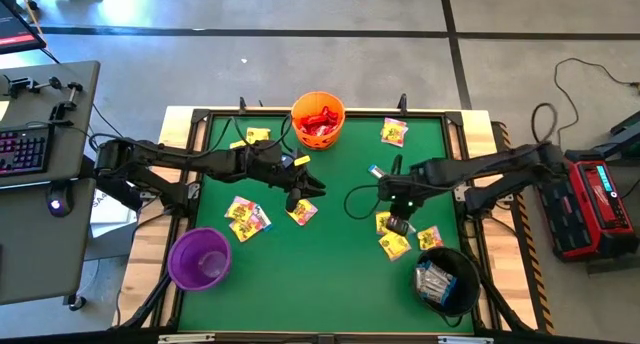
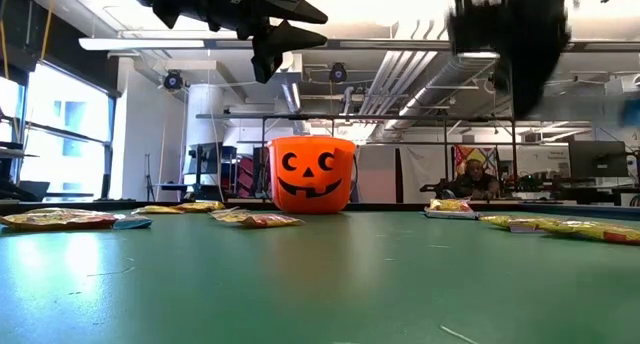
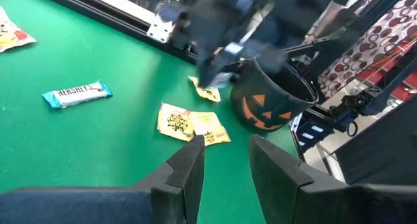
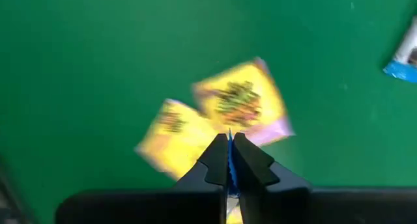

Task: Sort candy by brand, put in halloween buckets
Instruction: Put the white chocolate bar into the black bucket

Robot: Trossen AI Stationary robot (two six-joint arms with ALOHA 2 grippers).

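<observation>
The orange bucket (image 1: 318,121) stands at the far edge with red candy inside. The purple bucket (image 1: 200,259) stands near left. The black bucket (image 1: 447,279), near right, holds white-blue packets. Yellow packets (image 1: 243,219) lie flat on the green mat. My left gripper (image 1: 308,189) hangs open above the mat's middle, over a yellow-pink packet (image 1: 302,212); its fingers also show apart in the left wrist view (image 3: 225,162). My right gripper (image 1: 398,222) is shut, raised above two yellow packets (image 4: 241,100). A white-blue packet (image 3: 77,95) lies loose on the mat. My right gripper is shut on a thin blue-edged packet (image 4: 229,160), pinched between the two fingertips and seen edge-on. The fingers point down from above. The packet is lifted clear of the mat, and the fingers hide the rest of it.
More yellow packets lie by the far edge (image 1: 393,132) and near the black bucket (image 1: 430,236). A raised frame (image 1: 200,116) runs round the mat. Open green mat lies along the near edge between the purple and black buckets.
</observation>
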